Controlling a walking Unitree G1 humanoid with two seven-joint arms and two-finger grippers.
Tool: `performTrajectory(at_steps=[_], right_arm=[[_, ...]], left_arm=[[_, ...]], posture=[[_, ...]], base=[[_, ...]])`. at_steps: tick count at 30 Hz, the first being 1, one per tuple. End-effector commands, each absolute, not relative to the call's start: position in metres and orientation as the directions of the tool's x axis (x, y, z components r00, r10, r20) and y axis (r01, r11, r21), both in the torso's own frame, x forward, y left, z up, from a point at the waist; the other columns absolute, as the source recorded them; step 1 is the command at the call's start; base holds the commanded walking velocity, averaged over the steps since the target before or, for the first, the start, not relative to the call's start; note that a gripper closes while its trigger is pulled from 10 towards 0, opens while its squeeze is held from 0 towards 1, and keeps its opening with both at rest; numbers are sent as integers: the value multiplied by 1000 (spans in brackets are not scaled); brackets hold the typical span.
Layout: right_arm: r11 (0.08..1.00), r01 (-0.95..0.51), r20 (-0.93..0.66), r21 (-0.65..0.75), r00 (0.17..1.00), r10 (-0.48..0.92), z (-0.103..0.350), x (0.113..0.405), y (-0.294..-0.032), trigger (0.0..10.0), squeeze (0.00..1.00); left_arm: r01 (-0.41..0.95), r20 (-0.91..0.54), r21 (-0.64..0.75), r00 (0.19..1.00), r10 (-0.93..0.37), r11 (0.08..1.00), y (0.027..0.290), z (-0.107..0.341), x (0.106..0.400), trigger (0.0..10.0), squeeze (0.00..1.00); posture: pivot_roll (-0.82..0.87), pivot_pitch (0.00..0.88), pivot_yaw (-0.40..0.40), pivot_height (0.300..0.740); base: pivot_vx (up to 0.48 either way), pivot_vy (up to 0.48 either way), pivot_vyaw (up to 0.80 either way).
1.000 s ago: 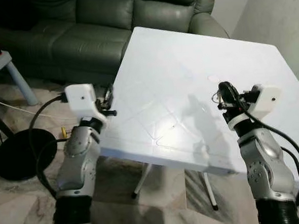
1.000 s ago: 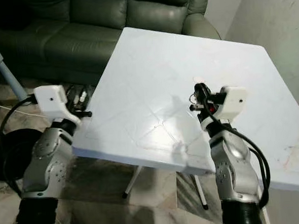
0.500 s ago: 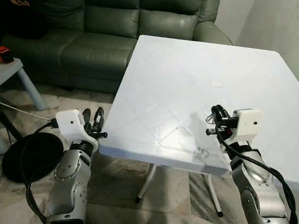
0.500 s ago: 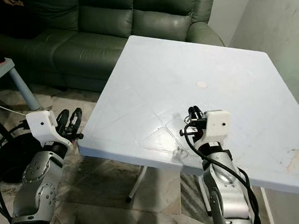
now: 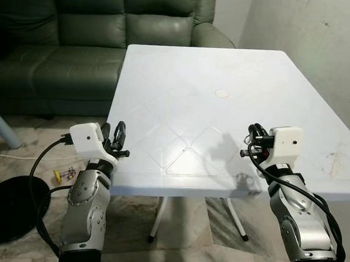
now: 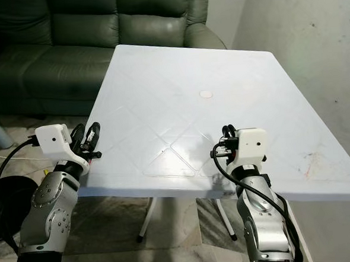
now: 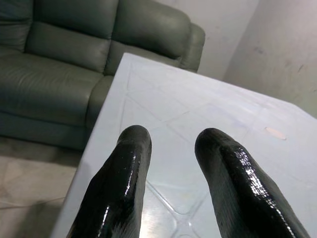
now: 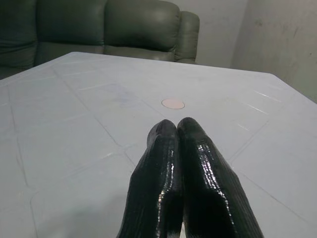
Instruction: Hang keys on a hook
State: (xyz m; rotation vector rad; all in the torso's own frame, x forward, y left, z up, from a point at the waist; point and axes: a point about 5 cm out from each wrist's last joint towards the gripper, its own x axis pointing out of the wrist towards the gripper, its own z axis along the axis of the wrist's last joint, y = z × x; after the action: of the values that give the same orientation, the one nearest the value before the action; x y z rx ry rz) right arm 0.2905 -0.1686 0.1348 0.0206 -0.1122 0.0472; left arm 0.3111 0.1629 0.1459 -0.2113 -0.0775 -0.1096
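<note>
My right gripper (image 5: pixel 256 129) hovers over the near edge of the white table (image 5: pixel 189 71), its fingers (image 8: pixel 173 144) pressed together. A thin metal key ring (image 5: pixel 246 139) sticks out beside those fingers in the head view, so the gripper looks shut on it. The keys themselves are hidden. My left gripper (image 5: pixel 114 132) is open and empty beside the table's left edge, with a clear gap between its fingers (image 7: pixel 131 148). I see no hook.
A dark green sofa (image 5: pixel 91 29) stands behind the table. A pale round disc (image 5: pixel 222 93) lies flat on the tabletop. On the floor at the left are a small yellow and red object (image 5: pixel 63 173), a cable and a black round base (image 5: pixel 10 206). A wall (image 5: pixel 311 27) is on the right.
The whole view has swung to the right, so the camera moved. The right arm has dropped from above the tabletop to the near edge, still shut. The left gripper stays open.
</note>
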Motion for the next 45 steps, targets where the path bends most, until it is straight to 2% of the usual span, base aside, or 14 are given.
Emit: performTrajectory(at_steps=[1, 5, 7, 45], right_arm=[[999, -46, 109, 12, 993, 45, 136, 293, -169, 10000, 0], [998, -56, 105, 8, 993, 55, 136, 292, -166, 10000, 0], [998, -57, 104, 7, 993, 56, 136, 292, -166, 10000, 0], [998, -64, 93, -8, 994, 64, 134, 293, -166, 10000, 0]], left_arm=[[113, 73, -205, 992, -100, 972, 162, 146, 314, 10000, 0], [113, 51, -221, 993, -104, 969, 161, 143, 315, 10000, 0], [108, 53, -190, 994, -99, 976, 161, 144, 316, 10000, 0], [151, 51, -179, 988, -144, 972, 147, 145, 323, 10000, 0]], posture=[[141, 37, -77, 740], [141, 29, -78, 740], [141, 30, -78, 740], [133, 0, -85, 740]], base=[[0, 0, -750], [0, 450, -750], [0, 0, -750], [0, 0, -750]])
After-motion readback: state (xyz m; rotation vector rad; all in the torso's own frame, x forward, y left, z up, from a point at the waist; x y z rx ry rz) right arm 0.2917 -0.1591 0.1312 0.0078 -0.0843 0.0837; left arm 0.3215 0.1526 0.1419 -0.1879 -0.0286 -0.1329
